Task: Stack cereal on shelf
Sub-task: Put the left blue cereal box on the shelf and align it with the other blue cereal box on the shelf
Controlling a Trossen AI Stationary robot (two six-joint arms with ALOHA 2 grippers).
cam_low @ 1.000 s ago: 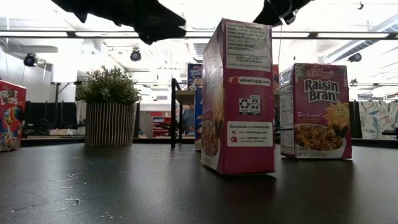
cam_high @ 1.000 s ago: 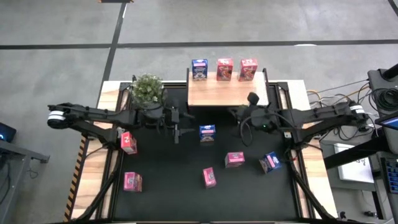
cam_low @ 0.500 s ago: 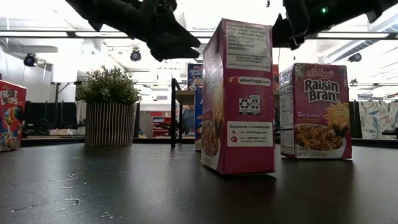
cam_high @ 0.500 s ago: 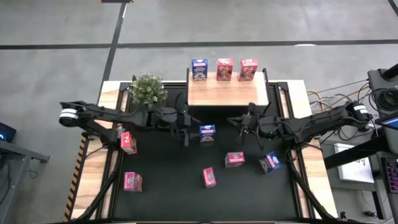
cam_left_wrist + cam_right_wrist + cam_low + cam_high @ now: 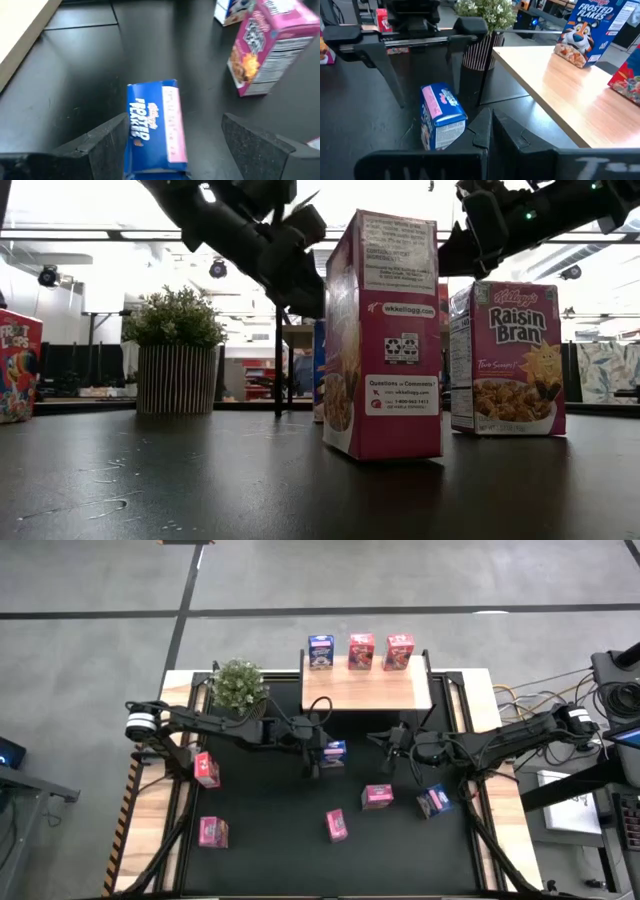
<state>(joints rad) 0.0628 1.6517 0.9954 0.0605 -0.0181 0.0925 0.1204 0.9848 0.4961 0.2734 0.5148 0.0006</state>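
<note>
A blue cereal box (image 5: 334, 752) stands upright on the black table just in front of the shelf (image 5: 366, 688). My left gripper (image 5: 314, 756) is at the box's left side, open. In its wrist view (image 5: 174, 120) the fingers stand on either side of the box's top (image 5: 152, 125), apart from it. My right gripper (image 5: 389, 746) hovers to the right of this box, shut (image 5: 490, 127). Three boxes, one blue (image 5: 321, 651) and two red (image 5: 361, 651) (image 5: 398, 651), stand along the shelf's far edge.
On the table stand a pink box (image 5: 377, 796), a blue box (image 5: 434, 801), a pink box (image 5: 337, 825), a red box (image 5: 207, 769) and a pink box (image 5: 213, 831). A potted plant (image 5: 238, 685) sits left of the shelf. The shelf's near half is bare wood.
My left gripper has moved right and down toward the blue box, until its open fingers stand around it. My right gripper has come off the shelf's near edge toward the table's near side and lower, ending to the right of the blue box. No box has moved.
</note>
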